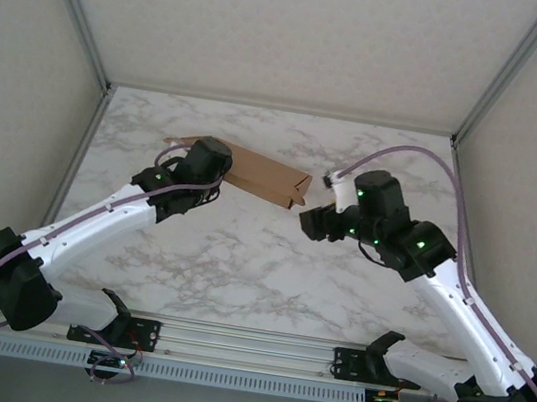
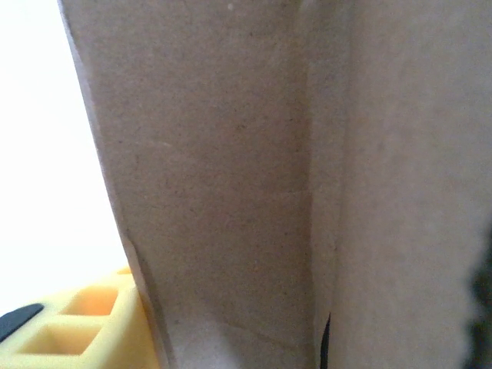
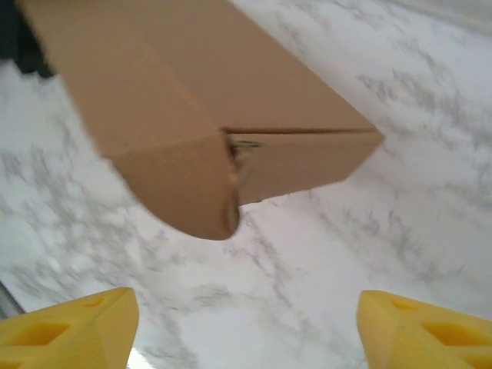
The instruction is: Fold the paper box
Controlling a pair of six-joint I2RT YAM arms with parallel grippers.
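Top external view: the paper box, thin matte brown cardboard, is far-centre over the marble table. My left gripper meets its left end; I cannot tell its grip. My right gripper is wide and empty, facing the rounded end flap. Judged step: closing that end. Next move calls for a square push along the crease.

My top camera sits high behind the rig, looking down and forward over the whole marble table. The left wrist camera is almost against the paper box, and blurred cardboard covers most of its frame. The right wrist camera looks down at the box's end from a short way off. All three views share that box.
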